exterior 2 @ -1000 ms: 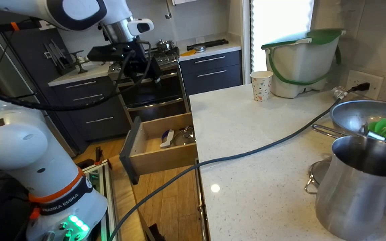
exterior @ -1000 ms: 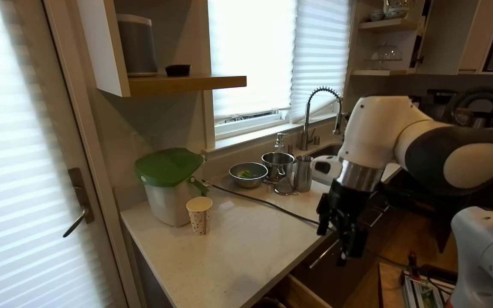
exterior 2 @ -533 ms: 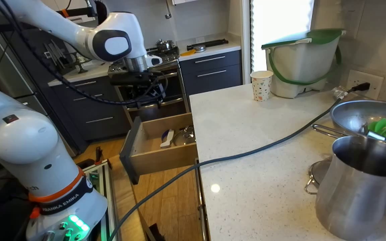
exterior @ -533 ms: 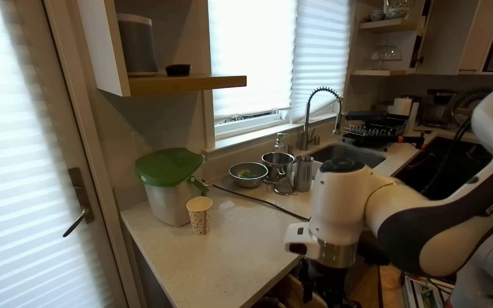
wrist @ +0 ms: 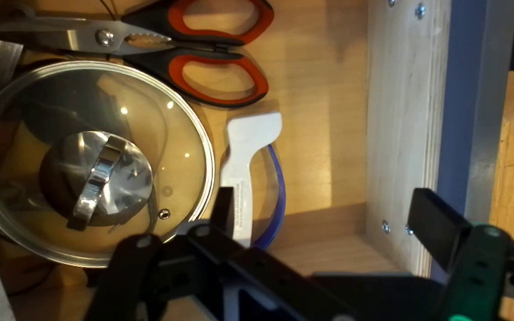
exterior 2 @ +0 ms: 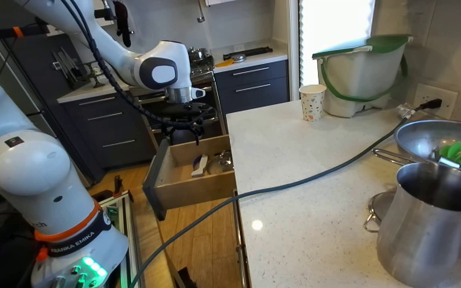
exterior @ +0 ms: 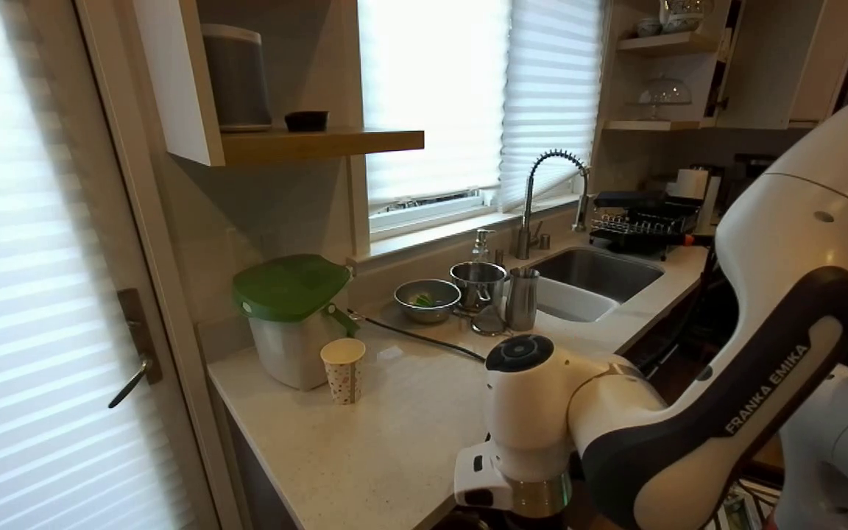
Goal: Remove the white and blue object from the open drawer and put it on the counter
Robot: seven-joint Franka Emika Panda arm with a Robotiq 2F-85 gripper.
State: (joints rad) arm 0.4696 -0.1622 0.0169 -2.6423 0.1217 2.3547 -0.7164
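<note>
The white and blue object lies on the drawer floor. It has a white handle-like part and a thin curved blue strip. It also shows in an exterior view. The open drawer has light wood sides and a dark front; its front panel shows at the right in the wrist view. My gripper is wide open and empty, above the drawer, pointing down. The left finger overlaps the white part in the wrist view; the right finger is over the front panel. In an exterior view the gripper hangs over the drawer's far side. The counter adjoins the drawer.
In the drawer, a glass lid and orange-handled scissors lie beside the object. On the counter are a paper cup, a green-lidded bin, a steel pitcher, a bowl and a black cable.
The arm has swung over and my gripper has come down toward the drawer. In an exterior view the gripper has dropped out of sight below the picture's bottom edge. The object has not moved.
</note>
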